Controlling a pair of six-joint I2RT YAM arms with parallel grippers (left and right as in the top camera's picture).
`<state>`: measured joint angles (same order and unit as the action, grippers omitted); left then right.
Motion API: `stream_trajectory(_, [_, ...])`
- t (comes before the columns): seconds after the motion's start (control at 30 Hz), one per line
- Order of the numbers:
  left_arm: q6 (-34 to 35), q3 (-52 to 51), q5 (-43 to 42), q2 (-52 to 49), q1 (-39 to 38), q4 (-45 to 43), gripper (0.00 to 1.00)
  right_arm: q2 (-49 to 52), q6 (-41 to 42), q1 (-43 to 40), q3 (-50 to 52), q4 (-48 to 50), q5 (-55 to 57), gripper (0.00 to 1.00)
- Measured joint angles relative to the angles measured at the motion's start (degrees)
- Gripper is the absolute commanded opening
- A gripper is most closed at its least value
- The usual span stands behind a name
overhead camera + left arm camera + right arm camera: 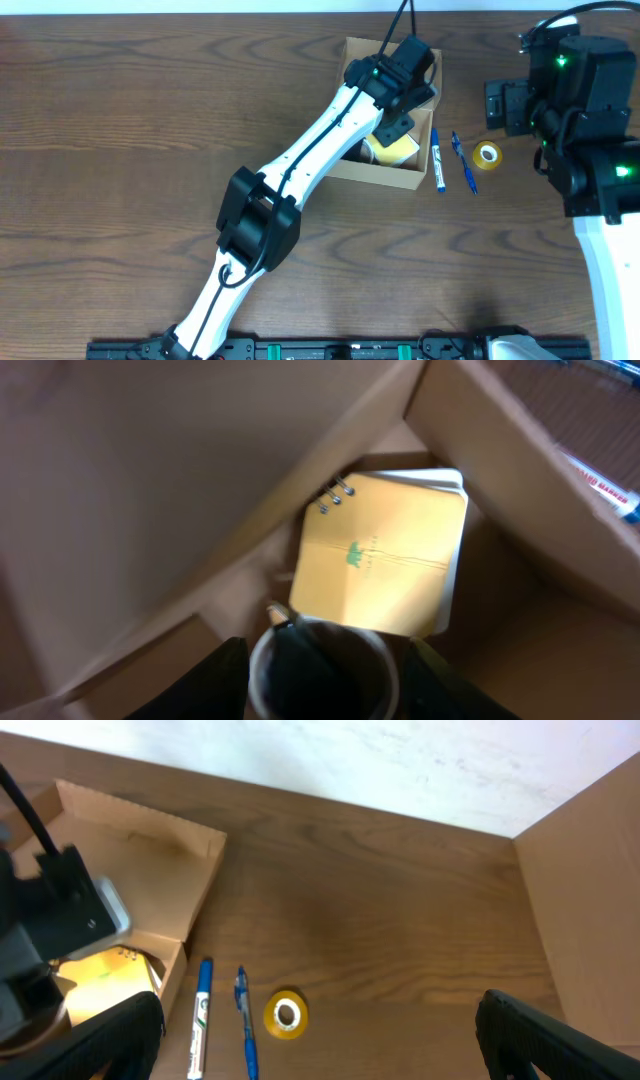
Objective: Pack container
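The tan cardboard container (352, 55) stands open at the back middle of the table. It also shows in the right wrist view (140, 830). A yellow spiral notebook (385, 555) lies inside it on the floor (398, 152). My left gripper (396, 122) is over the container, above the notebook. In the left wrist view its fingers (325, 680) are part open above a round roll (322, 672) with a pale rim and dark centre. My right gripper (320, 1050) is open and empty, hovering right of the container, above the table (494, 105).
A blue-and-white marker (438, 160), a blue pen (463, 162) and a yellow tape roll (487, 154) lie on the table just right of the container. They also show in the right wrist view: marker (201, 1015), pen (245, 1020), tape (286, 1015).
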<state>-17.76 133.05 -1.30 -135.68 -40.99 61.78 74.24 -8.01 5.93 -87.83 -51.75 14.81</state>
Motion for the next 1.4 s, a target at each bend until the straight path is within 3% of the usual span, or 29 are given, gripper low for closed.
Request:
stream_trajectory(0.3, [1.7,2.1,6.0,0.2,3.4,4.0,0.5,5.7,0.0,0.0,-0.1,-1.0,0.0,0.99])
stream_trajectory(0.7, [3.3,2.1,7.8,8.3,13.6,6.4,0.52,12.2,1.6,-1.4,-0.2,-4.0,-0.3,0.99])
stream_trajectory(0.93, [7.9,2.1,11.1,9.6,19.3,9.3,0.52,15.8,4.4,-5.4,-0.2,-7.0,-1.2,0.99])
stream_trajectory(1.4, [11.8,2.1,12.1,16.2,29.9,10.0,0.55,29.4,5.7,-8.4,-0.2,-7.2,-4.8,0.99])
